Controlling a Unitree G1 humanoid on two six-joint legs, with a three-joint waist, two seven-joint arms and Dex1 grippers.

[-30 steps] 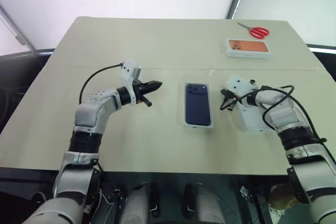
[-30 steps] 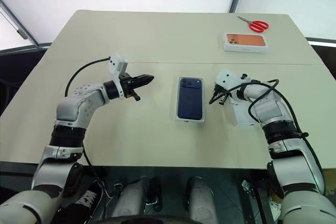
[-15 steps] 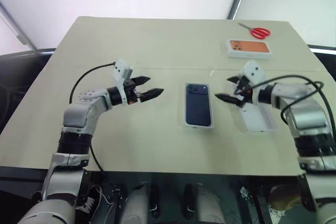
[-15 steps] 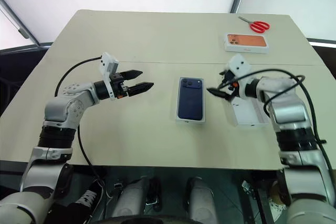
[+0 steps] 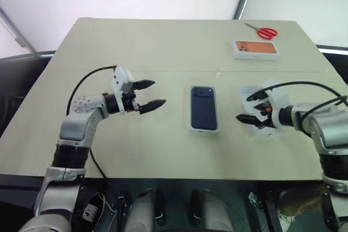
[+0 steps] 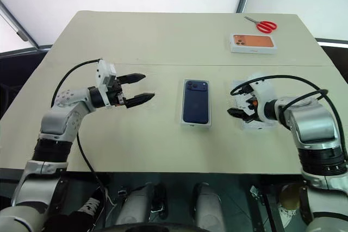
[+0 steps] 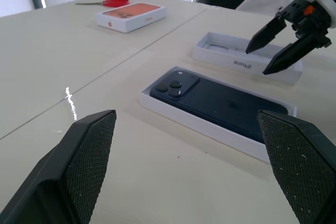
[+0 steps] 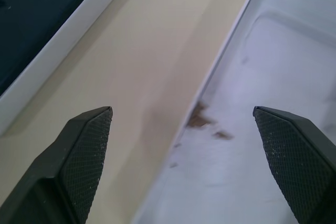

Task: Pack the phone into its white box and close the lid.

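Phone [image 5: 204,108] lies face-down in the box [image 5: 191,129] mid-tabletop [image 5: 163,47], ready for covering. Lid [image 7: 247,66] sits just right, inside up. Both pincers, left [image 5: 150,94] and right [image 5: 251,108], gape apart, holding nothing.

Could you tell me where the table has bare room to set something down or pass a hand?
Widest free patch: the table's far left, beyond the left pincer. Another strip lies along the near edge, in front of the phone in its white box. It is crowded on the right: the right pincer hangs over the lid, with the orange-picture box and scissors beyond.
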